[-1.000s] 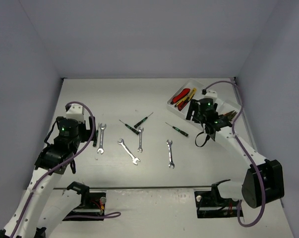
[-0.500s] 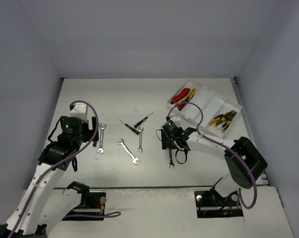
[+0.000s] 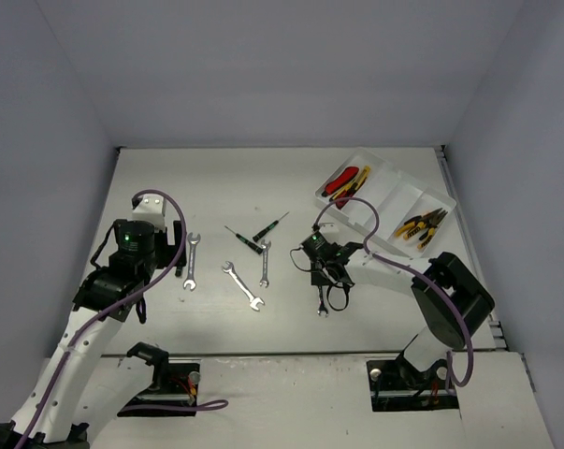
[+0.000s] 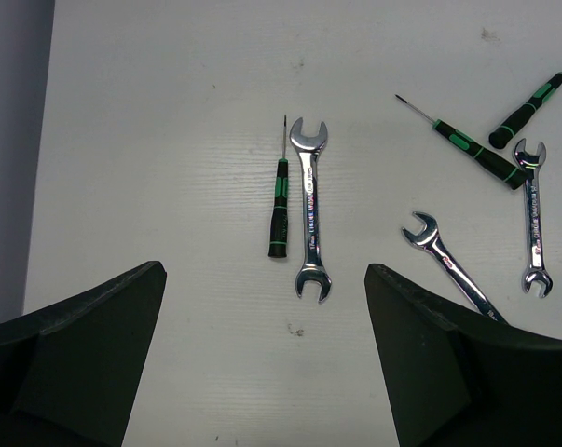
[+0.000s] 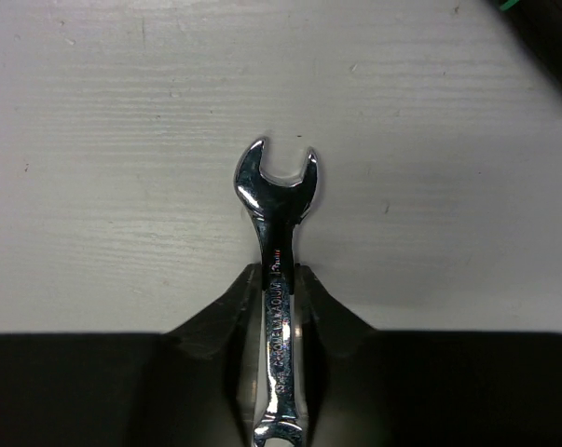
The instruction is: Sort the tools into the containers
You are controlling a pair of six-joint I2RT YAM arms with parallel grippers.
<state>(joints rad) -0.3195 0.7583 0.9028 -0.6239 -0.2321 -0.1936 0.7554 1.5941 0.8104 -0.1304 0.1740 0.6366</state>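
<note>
My right gripper (image 5: 279, 279) is shut on the shank of a silver wrench (image 5: 279, 214) that lies on the table; in the top view only its near end (image 3: 323, 307) shows under the gripper. My left gripper (image 4: 265, 275) hangs open above the table with nothing between its fingers. Ahead of it lie another wrench (image 4: 310, 209) and a thin black-green screwdriver (image 4: 279, 209). Two more wrenches (image 3: 243, 285) (image 3: 264, 264) and two screwdrivers (image 3: 242, 238) (image 3: 270, 226) lie mid-table. The white tray (image 3: 386, 166) holds knives (image 3: 345, 180) and pliers (image 3: 420, 224) in separate compartments.
The tray sits slanted at the far right, close to the right wall. Grey walls close in the table on the left, back and right. Both arm bases stand at the near edge.
My right arm swung from over the tray down to the right-hand wrench, and its jaws closed on the wrench. The left arm shifted slightly and stayed open.
</note>
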